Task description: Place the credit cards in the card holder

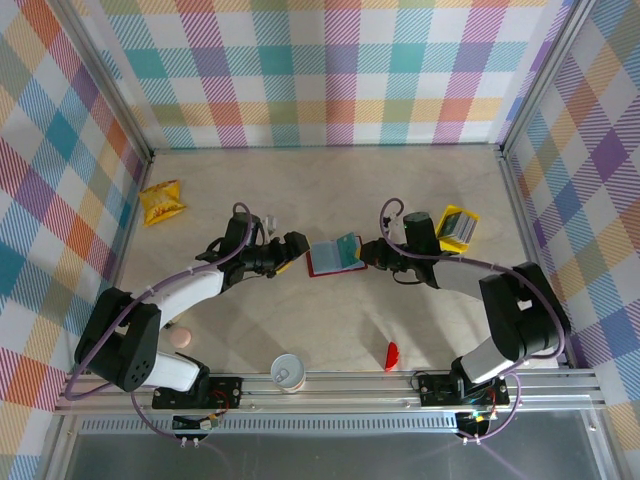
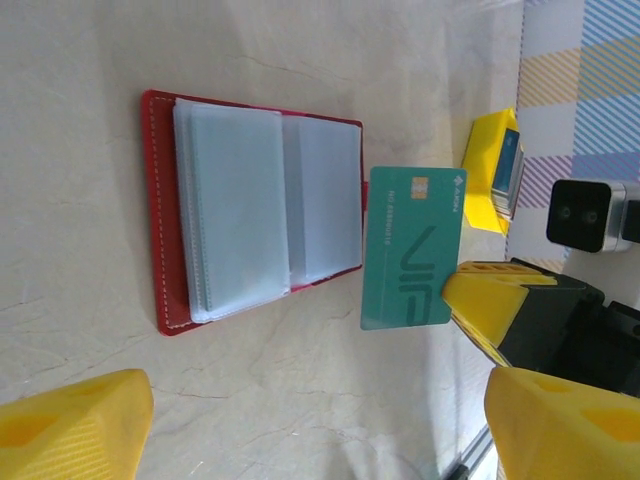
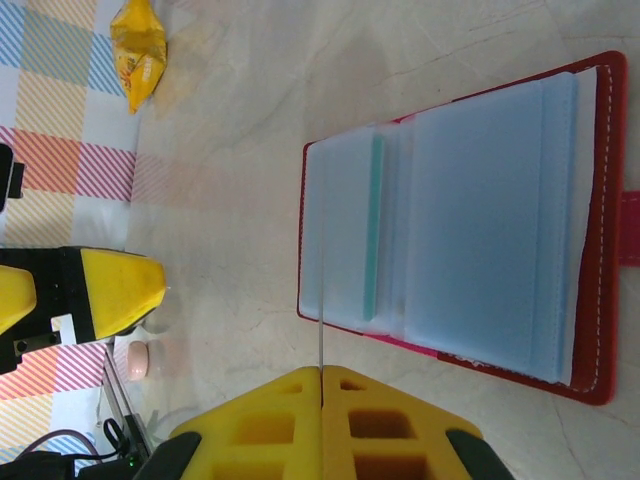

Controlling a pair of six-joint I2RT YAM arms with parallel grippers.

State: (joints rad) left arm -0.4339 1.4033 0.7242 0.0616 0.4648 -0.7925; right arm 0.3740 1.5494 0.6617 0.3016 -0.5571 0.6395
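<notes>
both arms angled inward, left gripper (image 1: pixel 294 247) wide apart, right gripper (image 3: pixel 322 376) pinched on a teal card (image 2: pixel 412 248)

In the right wrist view we are seeing the teal card (image 3: pixel 321 335) edge-on, as a thin line. Its lower end is disappearing between the right gripper's fingers (image 3: pixel 250 435), which the bottom edge is cutting off. The right edge is cropping the card holder (image 3: pixel 480 230) and its clasp tab (image 3: pixel 630 228), and the top edge is clipping the snack packet (image 3: pixel 138 50). In the left wrist view the bottom edge is cutting the left gripper's fingers (image 2: pixel 75 425), and we are finding the card's small print unreadable. From above, the card stack (image 1: pixel 460 226) and a pink round thing (image 1: pixel 180 338) are showing too small for us to make out.
</notes>
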